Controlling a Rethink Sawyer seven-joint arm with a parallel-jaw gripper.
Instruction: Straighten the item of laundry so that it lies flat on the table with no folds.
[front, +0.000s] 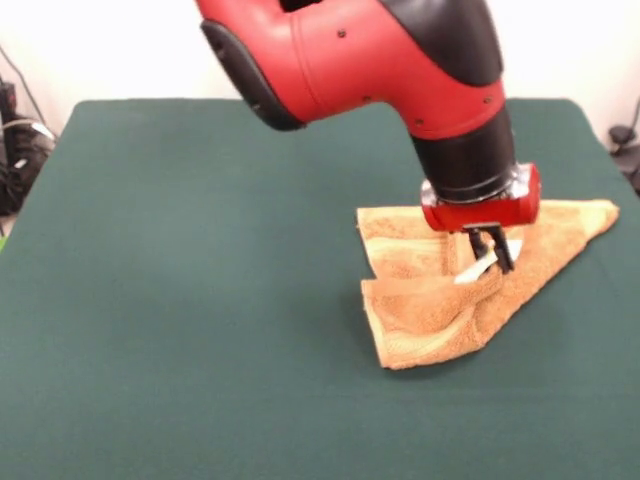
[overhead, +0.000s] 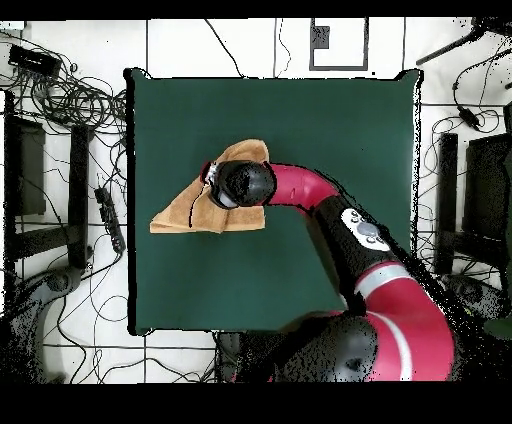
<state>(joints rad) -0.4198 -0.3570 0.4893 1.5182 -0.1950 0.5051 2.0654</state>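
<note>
The orange-tan towel lies folded over itself in a rough triangle at the right of the dark green table. One corner points right, and a raised fold lies across its middle. My gripper comes down at a tilt onto the towel, shut on the raised fold next to the small white label. In the overhead view the towel lies at the table's left side. There my wrist covers part of the towel and hides the gripper.
My red arm reaches across the table from the bottom right of the overhead view. Cables and dark equipment lie on the floor to the left of the table. A cable shows beyond the table's left edge in the front view.
</note>
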